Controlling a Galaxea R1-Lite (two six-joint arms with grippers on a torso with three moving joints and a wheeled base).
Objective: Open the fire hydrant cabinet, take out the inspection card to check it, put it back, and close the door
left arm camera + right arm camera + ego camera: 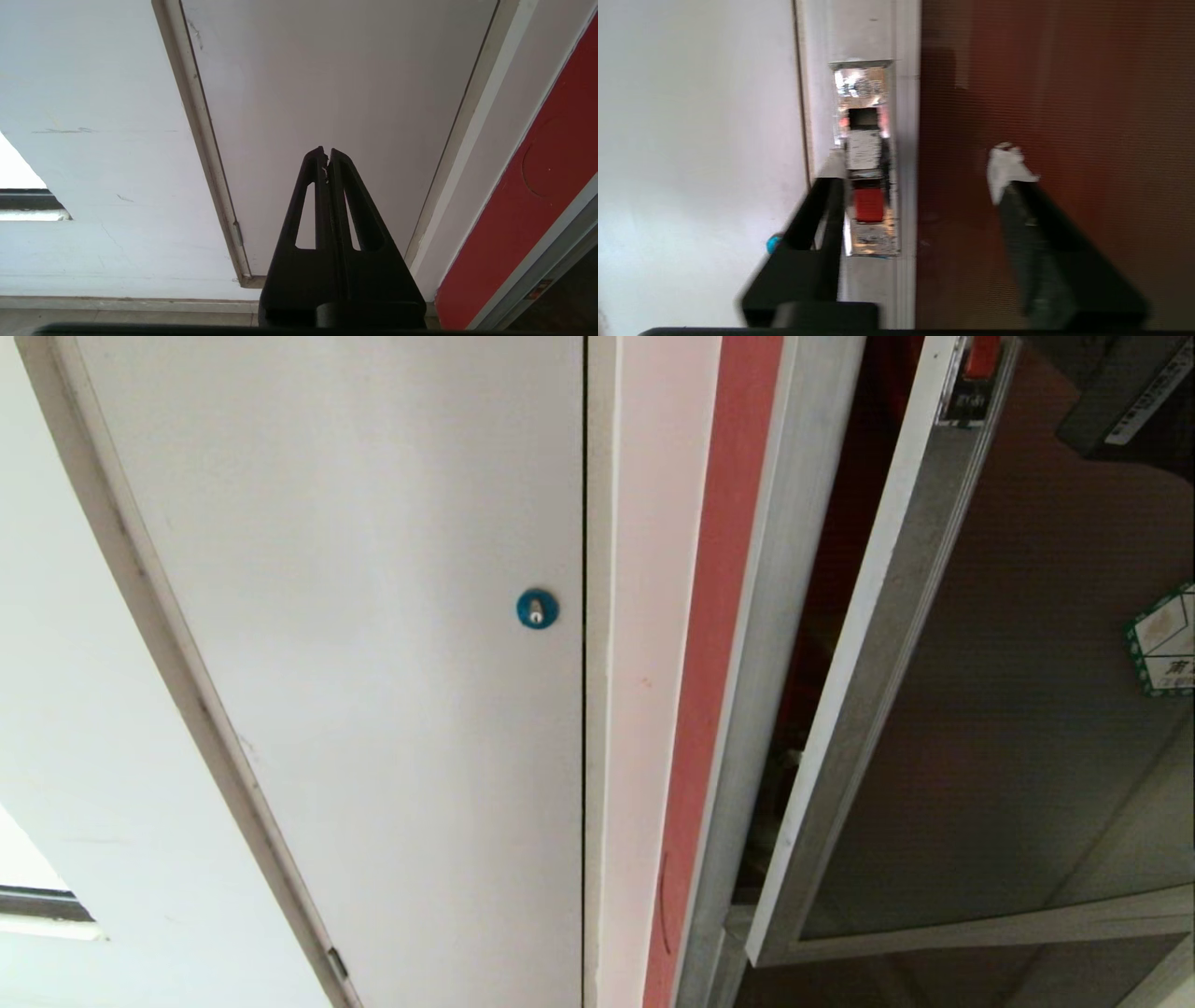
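The door (990, 709) is a large dark tinted glass panel in a brushed silver frame, standing ajar in the head view: its latch edge runs from about 1 o'clock down to 5 o'clock, swung out from the fire hydrant cabinet (766, 644). A green-bordered white sticker (1162, 639) sits on the glass at 3 o'clock, and a small red latch tab (980, 355) shows at the top of the frame near 1 o'clock. Through the gap the cabinet's inside is dark red; what lies in it cannot be made out, and no inspection card is visible. A white panel (355, 644) with a blue round lock (537, 609) fills the middle and 9 o'clock side.

The right hand (920, 170) is spread, one fingertip beside the shiny latch plate (866, 158), the other over the glass, gripping nothing. The left hand (327, 156) is pressed together, empty, before the white panel.
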